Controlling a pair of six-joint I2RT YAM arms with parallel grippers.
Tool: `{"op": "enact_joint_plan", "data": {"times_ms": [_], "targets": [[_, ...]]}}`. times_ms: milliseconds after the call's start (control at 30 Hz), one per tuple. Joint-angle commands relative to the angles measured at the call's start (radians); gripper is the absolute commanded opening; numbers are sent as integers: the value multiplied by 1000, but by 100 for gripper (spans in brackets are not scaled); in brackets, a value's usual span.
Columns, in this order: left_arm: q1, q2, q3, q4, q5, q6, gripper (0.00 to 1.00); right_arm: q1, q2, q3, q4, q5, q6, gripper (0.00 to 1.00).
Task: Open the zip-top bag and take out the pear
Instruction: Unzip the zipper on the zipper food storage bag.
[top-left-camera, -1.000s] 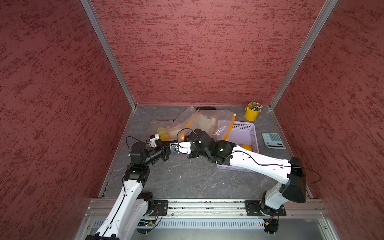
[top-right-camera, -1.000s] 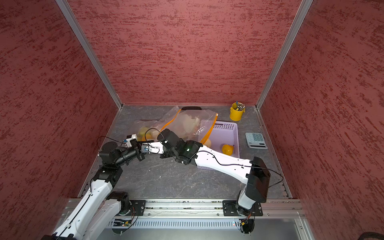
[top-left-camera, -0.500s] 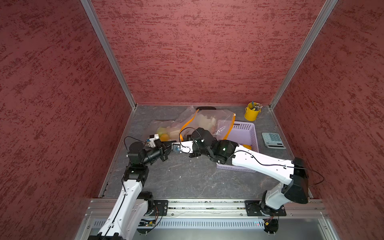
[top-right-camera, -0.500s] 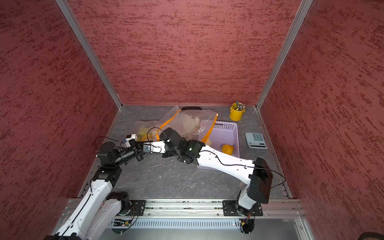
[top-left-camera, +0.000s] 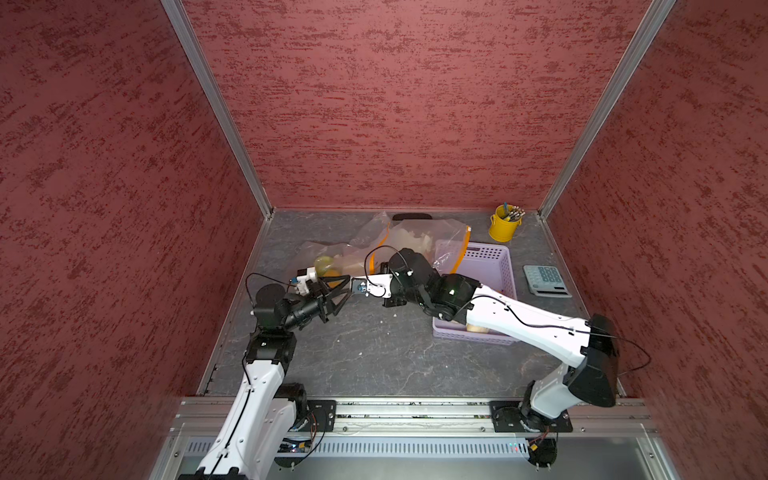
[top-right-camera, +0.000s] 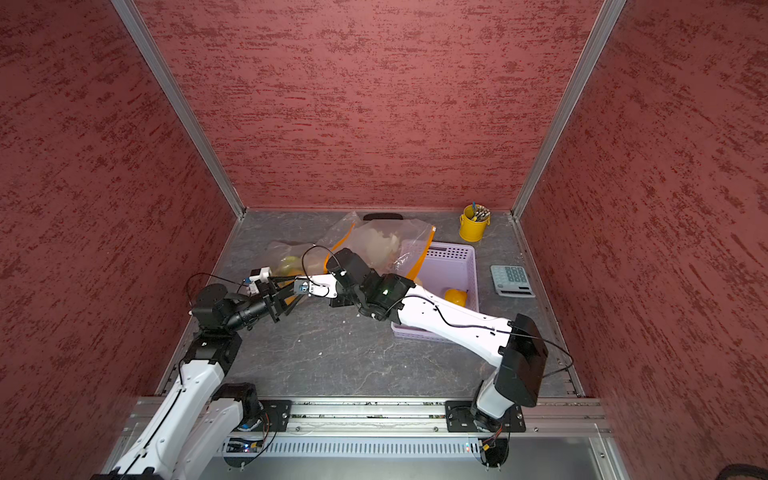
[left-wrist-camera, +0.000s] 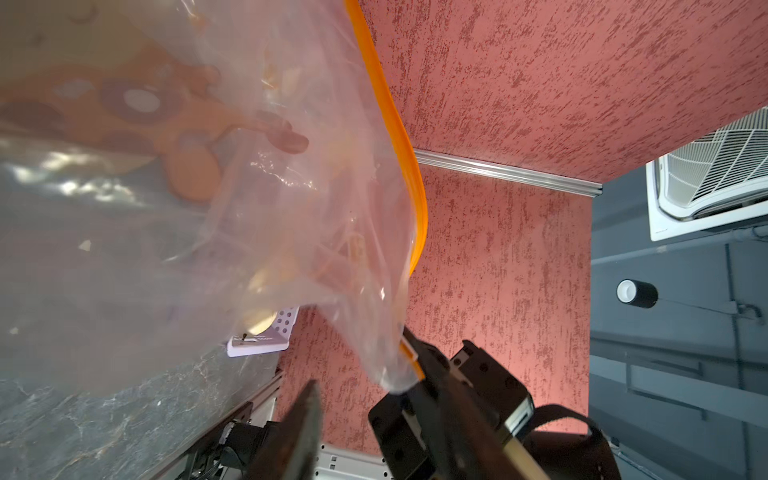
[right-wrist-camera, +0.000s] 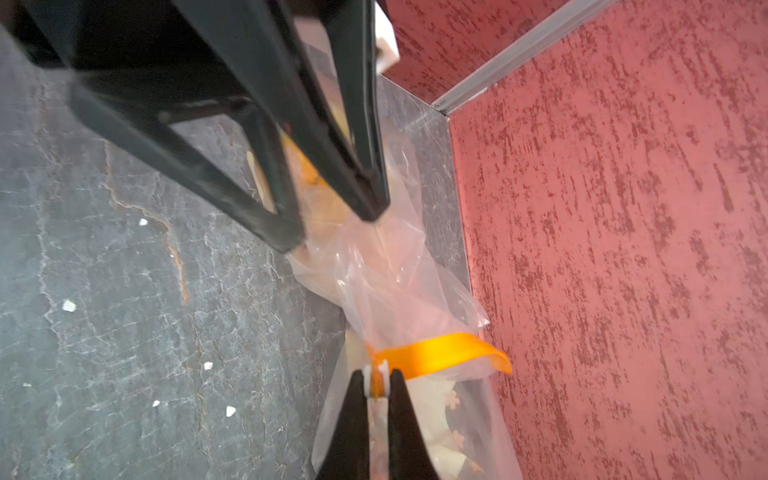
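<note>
Letting go of the zip-top bag (top-left-camera: 415, 239) just now with left claw (right-wrist-camera: 332, 227), spread wide and empty; clamping the white slider (left-wrist-camera: 409, 348) in right claw (right-wrist-camera: 376, 386); leaving pear (top-left-camera: 323, 263) bagged, centre-left of frame; reaching in likely next.

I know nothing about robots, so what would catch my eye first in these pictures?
A crumpled clear zip-top bag with a bright orange seal lies at the back of the grey table, a yellow-green pear showing through it. There the right gripper is pinched shut on that seal, and the left gripper is spread open beside it. A lilac basket sits against the bag's right side.
</note>
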Motion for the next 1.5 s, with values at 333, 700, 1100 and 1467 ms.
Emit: {"op": "enact_joint_plan", "data": {"times_ms": [333,700,1100,1467], "targets": [[-91,-40,235,-316,-111,153,84,0,-24,11,-6,-7,39,0],[-217,24,124,-175,-211,12,73,11,-26,13,-11,4,31,0],[-252,124,157,-49,-250,-61,68,17,-18,13,-13,8,25,0],[-288,176,159,-4,-270,-55,32,23,-25,1,-14,17,17,0]]}}
